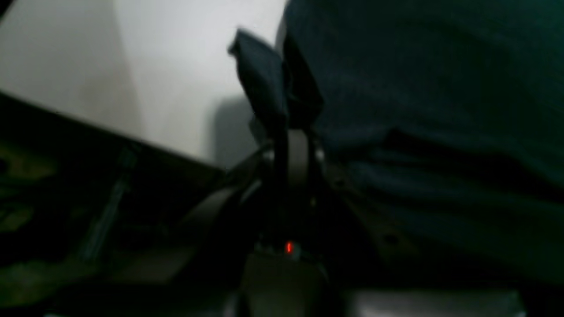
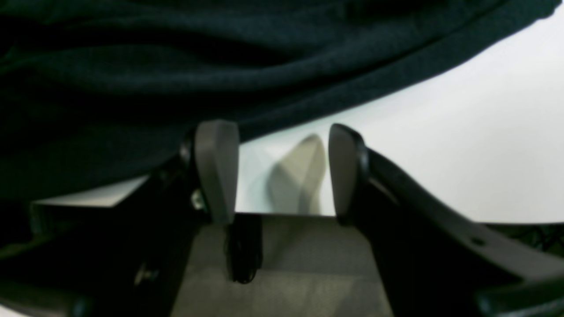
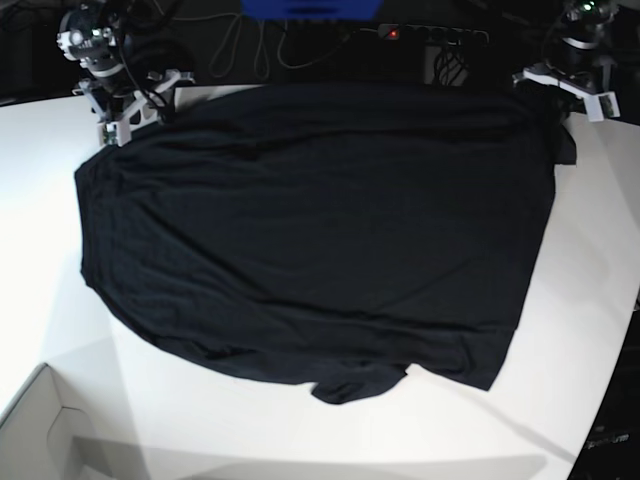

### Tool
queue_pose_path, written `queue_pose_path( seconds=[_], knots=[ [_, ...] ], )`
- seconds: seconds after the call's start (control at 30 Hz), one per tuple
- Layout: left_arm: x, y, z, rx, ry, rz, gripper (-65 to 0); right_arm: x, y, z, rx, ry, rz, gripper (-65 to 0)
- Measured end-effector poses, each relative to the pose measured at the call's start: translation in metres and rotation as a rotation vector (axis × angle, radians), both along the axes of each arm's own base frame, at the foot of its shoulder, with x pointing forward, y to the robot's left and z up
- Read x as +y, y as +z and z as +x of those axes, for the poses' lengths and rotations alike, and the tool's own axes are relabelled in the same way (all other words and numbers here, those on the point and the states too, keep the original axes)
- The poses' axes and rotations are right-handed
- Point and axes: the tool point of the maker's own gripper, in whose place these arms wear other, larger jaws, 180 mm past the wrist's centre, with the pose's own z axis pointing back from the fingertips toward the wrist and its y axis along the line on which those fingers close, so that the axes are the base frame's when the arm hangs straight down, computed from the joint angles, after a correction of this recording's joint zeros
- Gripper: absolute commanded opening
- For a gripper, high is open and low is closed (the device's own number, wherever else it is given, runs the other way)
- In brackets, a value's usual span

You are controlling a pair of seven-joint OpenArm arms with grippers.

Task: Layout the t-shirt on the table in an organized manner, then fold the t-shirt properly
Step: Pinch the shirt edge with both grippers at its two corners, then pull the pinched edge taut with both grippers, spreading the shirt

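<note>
Layout looks mostly done, folding not started. The t-shirt lies spread across the middle of the counter, one layer, no fold lines visible; body is broad and fairly smooth. Rough spots: ripples along the 9 o'clock edge, a small bunched flap at the 6 o'clock edge, and a corner sticking out at about 2 o'clock by the left tool. Left tool is clamped on a pinch of the shirt; the left wrist view shows black cloth wrapped between the closed fingers, with bare counter beside it. In the base view that arm sits at 1–2 o'clock, at the shirt's far corner. Right tool is spread open with nothing between its fingers; the shirt edge hangs just beyond the tips and white counter shows through the gap. That arm is at 10–11 o'clock in the base view. My read: the left corner is held and the right corner is not yet grasped, so the flattening step is still going on. Left to do: release, tidy the bunched hem, then all folds. Around: white box corner at 7 o'clock, well apart from the cloth; cables and a blue item at 12 o'clock beyond the counter edge. Nothing lies on the shirt or blocks the fold paths.
</note>
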Motion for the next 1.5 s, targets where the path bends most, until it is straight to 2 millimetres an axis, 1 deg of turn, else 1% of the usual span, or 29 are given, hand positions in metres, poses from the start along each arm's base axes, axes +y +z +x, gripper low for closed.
queue_pose_path(
  seconds=[0.17,0.23,0.37,0.47,0.57,0.6,0.67,0.8,0.93,1.0,1.07,1.17,1.27,1.33,1.4,1.5],
  knots=[
    [0.000,0.000,0.002,0.003,-0.001,-0.003,-65.0,0.001,0.001,0.005,-0.011,0.000,0.004,-31.0],
    [0.000,-0.001,0.001,0.005,-0.001,-0.003,-65.0,0.002,-0.005,0.002,-0.004,-0.005,0.018,-31.0],
    [0.000,0.000,0.001,0.004,-0.002,-0.002,-65.0,0.004,-0.010,0.014,-0.038,-0.024,0.052,-31.1],
    [-0.001,0.000,0.002,0.002,-0.001,-0.003,-65.0,0.004,-0.010,0.016,-0.048,-0.028,0.061,-31.1],
    [0.000,0.000,0.001,0.004,-0.001,-0.002,-65.0,0.004,-0.010,0.016,-0.048,-0.028,0.061,-31.8],
    [0.000,0.000,0.001,0.003,-0.002,-0.002,-65.0,0.004,-0.010,0.016,-0.047,-0.028,0.061,-33.0],
    [0.000,0.000,0.001,0.004,-0.002,-0.002,-65.0,0.004,-0.010,0.016,-0.047,-0.028,0.061,-39.5],
    [0.000,-0.001,0.000,0.006,-0.001,-0.003,-65.0,0.003,-0.011,0.014,-0.038,-0.028,0.058,-65.0],
    [0.000,-0.001,0.000,0.007,-0.002,-0.002,-65.0,0.002,-0.010,0.013,-0.033,-0.027,0.055,-65.0],
    [-0.001,-0.001,-0.001,0.009,-0.001,-0.003,-65.0,0.001,-0.007,0.009,-0.016,-0.019,0.039,-65.0],
    [-0.002,0.002,0.000,0.004,-0.007,0.000,-65.0,-0.008,-0.001,0.003,-0.005,-0.032,0.004,-65.0],
    [-0.003,0.008,0.002,-0.009,-0.014,0.008,-65.0,-0.020,0.017,0.003,-0.047,-0.030,-0.039,-65.0],
    [-0.005,0.010,-0.002,0.001,-0.024,0.012,-65.0,-0.028,0.033,0.011,-0.101,-0.018,-0.059,-65.0],
    [-0.006,0.013,-0.002,-0.004,-0.029,0.014,-65.0,-0.043,0.043,0.014,-0.131,-0.056,-0.088,-65.0],
    [-0.006,0.015,-0.001,-0.011,-0.029,0.015,-65.0,-0.056,0.047,0.012,-0.136,-0.091,-0.110,-65.0],
    [-0.006,0.015,-0.001,-0.011,-0.030,0.015,-65.0,-0.060,0.046,0.010,-0.127,-0.101,-0.118,-65.0]
  ],
)
